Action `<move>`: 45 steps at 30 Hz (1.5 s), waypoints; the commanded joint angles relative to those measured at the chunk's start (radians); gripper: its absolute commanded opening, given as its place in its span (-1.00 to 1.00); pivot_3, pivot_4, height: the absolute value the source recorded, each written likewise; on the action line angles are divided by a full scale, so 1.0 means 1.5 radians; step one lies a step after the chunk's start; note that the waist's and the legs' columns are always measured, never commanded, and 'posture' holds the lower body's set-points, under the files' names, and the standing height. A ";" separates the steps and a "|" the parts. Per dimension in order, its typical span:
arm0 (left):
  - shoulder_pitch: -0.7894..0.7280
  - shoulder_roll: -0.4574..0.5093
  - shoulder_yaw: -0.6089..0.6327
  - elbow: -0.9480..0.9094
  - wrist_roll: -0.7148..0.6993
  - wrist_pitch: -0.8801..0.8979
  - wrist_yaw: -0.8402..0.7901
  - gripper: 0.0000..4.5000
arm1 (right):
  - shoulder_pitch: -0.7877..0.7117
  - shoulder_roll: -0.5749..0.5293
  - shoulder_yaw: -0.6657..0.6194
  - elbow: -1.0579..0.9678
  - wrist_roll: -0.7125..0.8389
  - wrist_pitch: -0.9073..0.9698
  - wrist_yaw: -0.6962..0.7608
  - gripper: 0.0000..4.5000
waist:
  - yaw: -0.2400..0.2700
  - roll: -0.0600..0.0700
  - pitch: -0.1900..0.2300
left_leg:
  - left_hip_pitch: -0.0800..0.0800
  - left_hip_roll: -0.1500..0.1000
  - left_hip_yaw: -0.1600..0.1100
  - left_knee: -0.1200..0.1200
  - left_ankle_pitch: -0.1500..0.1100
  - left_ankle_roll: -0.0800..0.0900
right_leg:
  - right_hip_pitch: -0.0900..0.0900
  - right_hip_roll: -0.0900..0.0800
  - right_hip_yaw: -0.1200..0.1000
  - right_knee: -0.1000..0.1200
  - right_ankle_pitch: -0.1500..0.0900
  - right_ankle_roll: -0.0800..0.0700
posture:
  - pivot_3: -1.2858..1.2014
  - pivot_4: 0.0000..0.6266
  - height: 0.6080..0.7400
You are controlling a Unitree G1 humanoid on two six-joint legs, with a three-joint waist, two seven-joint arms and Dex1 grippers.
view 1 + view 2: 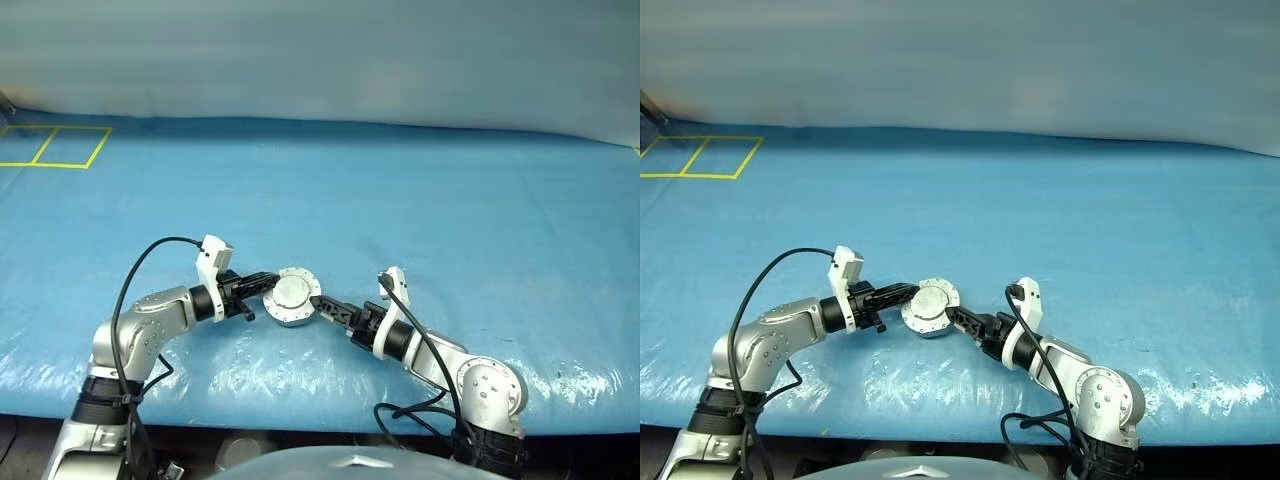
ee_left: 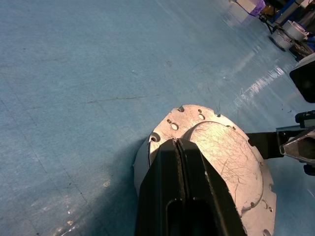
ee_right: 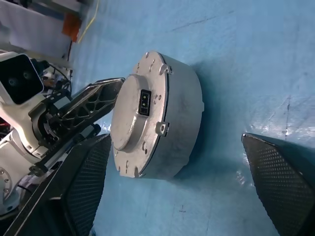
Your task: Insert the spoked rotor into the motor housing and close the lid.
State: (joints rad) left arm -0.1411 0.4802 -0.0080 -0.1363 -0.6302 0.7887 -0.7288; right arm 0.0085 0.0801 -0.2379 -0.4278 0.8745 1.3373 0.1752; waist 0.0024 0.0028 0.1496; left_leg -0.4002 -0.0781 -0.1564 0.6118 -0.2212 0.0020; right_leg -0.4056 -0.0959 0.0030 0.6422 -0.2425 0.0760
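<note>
While lid point(image 1: 290, 291) faces up on flat motor housing point(image 3: 179, 123), left end effector point(image 1: 268, 284) pinched shut at its rim, right end effector point(image 1: 322, 304) spread wide beside it on the blue counter point(image 1: 450, 220)

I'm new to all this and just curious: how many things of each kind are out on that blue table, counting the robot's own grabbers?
Motor housing, with the lid shut on it: 1
Grippers: 2, left gripper, right gripper
Yellow taped squares: 2
Total: 5

You've got scratched bare-metal lid point(image 2: 224, 152), matt grey metal motor housing point(image 3: 179, 123), glossy crinkled blue plastic sheet point(image 1: 450, 200), black textured finger pads point(image 3: 280, 177).
</note>
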 commanded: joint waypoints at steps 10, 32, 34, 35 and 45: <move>0.030 -0.005 -0.022 0.004 0.017 0.007 0.002 -1.00 | 0.002 0.084 -0.026 0.091 0.216 0.014 -0.128 0.99 | -0.008 0.000 0.000 | 0.001 0.000 0.000 0.000 0.000 0.000 | 0.001 0.000 0.000 0.000 0.000 0.000 | 0.03 -0.52 1.00; 0.042 -0.011 -0.017 0.004 0.022 0.003 0.003 -1.00 | 0.008 0.034 0.085 0.176 0.375 -0.108 -0.219 -0.02 | -0.011 0.000 0.000 | 0.003 0.000 0.001 0.000 0.000 0.001 | 0.003 0.000 0.000 0.000 0.000 0.000 | 0.03 -0.52 1.00; 0.043 -0.014 -0.017 0.004 0.024 0.003 0.004 -1.00 | 0.011 0.023 0.090 0.175 0.387 -0.109 -0.226 -0.19 | -0.013 0.000 0.000 | 0.003 0.000 0.001 0.001 0.000 0.001 | 0.003 0.001 0.001 0.000 0.000 0.000 | 0.03 -0.52 1.00; 0.043 -0.016 -0.016 0.004 0.024 0.004 0.004 -1.00 | 0.012 0.017 0.092 0.174 0.393 -0.110 -0.230 -0.31 | -0.013 0.000 0.000 | 0.003 0.001 0.001 0.001 0.000 0.001 | 0.003 0.001 0.000 0.000 0.000 0.000 | 0.03 -0.52 1.00; 0.050 -0.042 0.016 -0.015 0.005 -0.007 0.010 -1.00 | 0.008 -0.011 0.105 0.175 0.417 -0.116 -0.255 -0.47 | -0.013 0.000 0.000 | 0.003 0.000 0.001 0.001 0.000 0.001 | 0.003 0.001 0.001 0.000 0.000 0.000 | 0.03 -0.52 1.00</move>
State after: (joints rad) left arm -0.0901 0.4422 0.0419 -0.1447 -0.6035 0.7649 -0.7137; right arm 0.0285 0.0587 -0.1135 -0.1497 1.4733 1.1621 -0.2052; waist -0.0170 0.0029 0.1490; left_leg -0.3955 -0.0776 -0.1539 0.6135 -0.2218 0.0043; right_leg -0.4008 -0.0947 0.0048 0.6425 -0.2420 0.0764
